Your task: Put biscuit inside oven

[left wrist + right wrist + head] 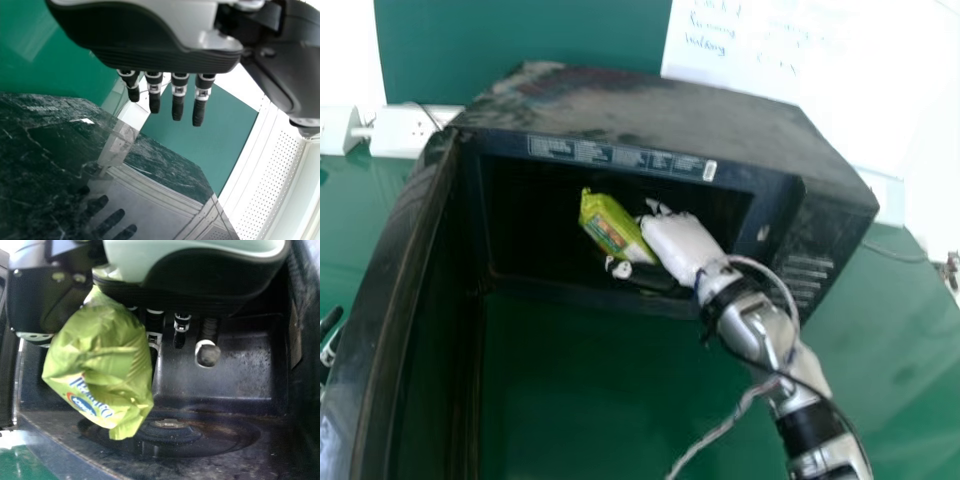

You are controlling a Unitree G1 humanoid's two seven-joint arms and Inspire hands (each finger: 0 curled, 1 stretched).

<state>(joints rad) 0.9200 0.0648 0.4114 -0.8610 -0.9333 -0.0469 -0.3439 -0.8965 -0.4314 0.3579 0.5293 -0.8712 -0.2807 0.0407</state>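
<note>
Here's the biscuit (610, 228), inside the oven (650, 105), pinched in the part-curled right hand (682, 247) reaching through its front! Carrying in looks done; release and withdrawal remain, then perhaps shutting the oven's open door (388, 290). Outside the oven, the left hand (145, 55) hangs open, fingers straight, holding nothing.

Right wrist view: you have right hand (682, 243) inside oven (240, 360), green biscuit packet (100, 352) held on thumb side, against nearest finger. You see wrapper crumpled, puffed, with blue-and-white print facing you. Other fingers (208, 356) of your right hand (200, 282) reach past packet, apart from it, bent unevenly. You see dark, scuffed oven walls, round recess in floor with small hub (170, 423), green table (25, 465) beyond oven's edge.
</note>
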